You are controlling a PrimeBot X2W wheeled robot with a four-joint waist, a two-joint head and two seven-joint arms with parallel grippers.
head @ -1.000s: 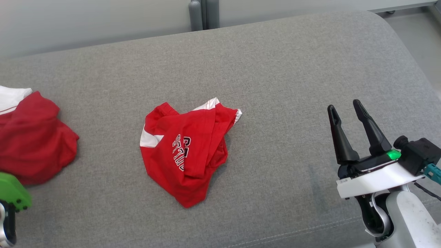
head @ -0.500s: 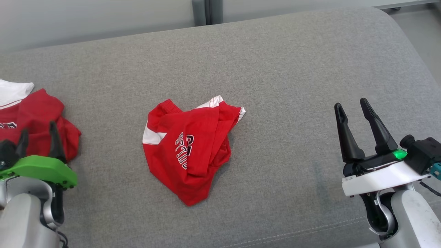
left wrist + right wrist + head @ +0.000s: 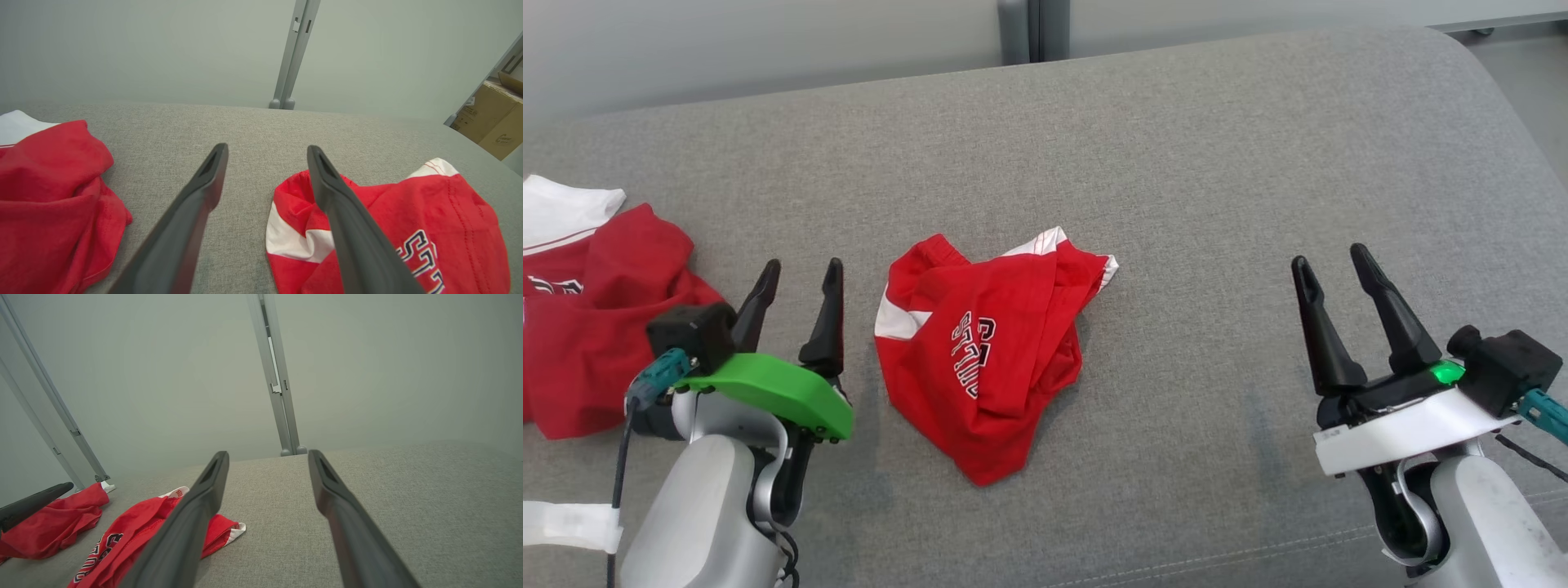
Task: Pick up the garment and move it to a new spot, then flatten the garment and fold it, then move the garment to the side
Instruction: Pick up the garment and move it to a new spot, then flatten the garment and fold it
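A crumpled red garment (image 3: 984, 343) with white stripes and dark lettering lies in the middle of the grey cushion (image 3: 1176, 163). The left wrist view has it at the lower right (image 3: 429, 228), and the right wrist view at the lower left (image 3: 135, 535). My left gripper (image 3: 800, 273) stands open just left of the garment, apart from it, with nothing between its fingers; its own view shows the gripper (image 3: 267, 149) over bare cushion. Far to the garment's right, my right gripper (image 3: 1331, 257) is open and empty, also over bare cushion in its own view (image 3: 267, 455).
A second red and white heap of cloth (image 3: 596, 318) lies at the cushion's left edge, behind my left arm. A grey wall with a metal post (image 3: 1021, 28) runs behind the cushion. Cardboard boxes (image 3: 490, 118) stand off to the right.
My left gripper has come up into the head view from the lower left, opened, and now stands beside the garment. The camera has shifted slightly. The garment lies as before.
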